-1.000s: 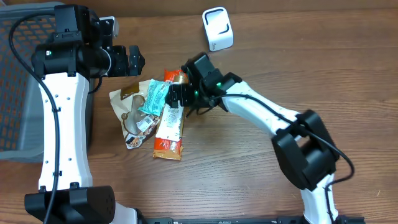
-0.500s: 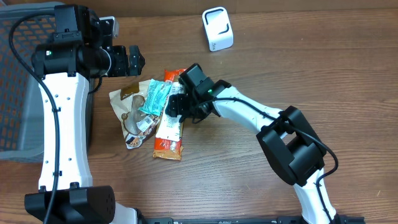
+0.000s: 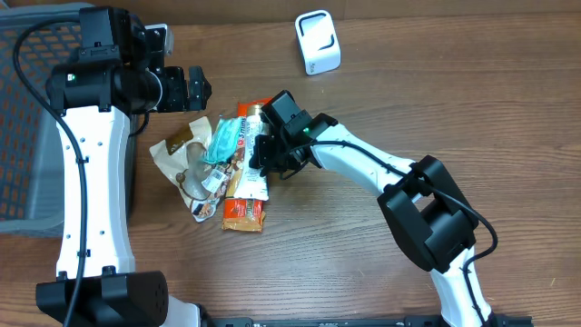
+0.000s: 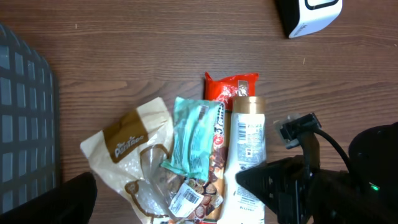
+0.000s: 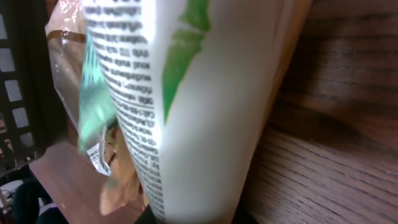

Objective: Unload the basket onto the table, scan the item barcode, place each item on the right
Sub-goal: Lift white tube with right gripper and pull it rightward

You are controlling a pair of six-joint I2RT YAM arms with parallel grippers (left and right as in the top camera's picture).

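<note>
The right end effector [image 3: 263,154] is clamped tight on the white tube [image 4: 247,140], which lies in the snack pile [image 3: 186,163] mid-table [image 3: 472,91]. The scanner [image 3: 318,41] stands at 1 o'clock from it. The left end effector [image 3: 195,88] hovers at 10 o'clock, spread wide and holding nothing.

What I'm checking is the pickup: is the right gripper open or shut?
Shut, apparently on the white tube: the right gripper sits at its edge overhead, and the tube fills the right wrist view.
</note>
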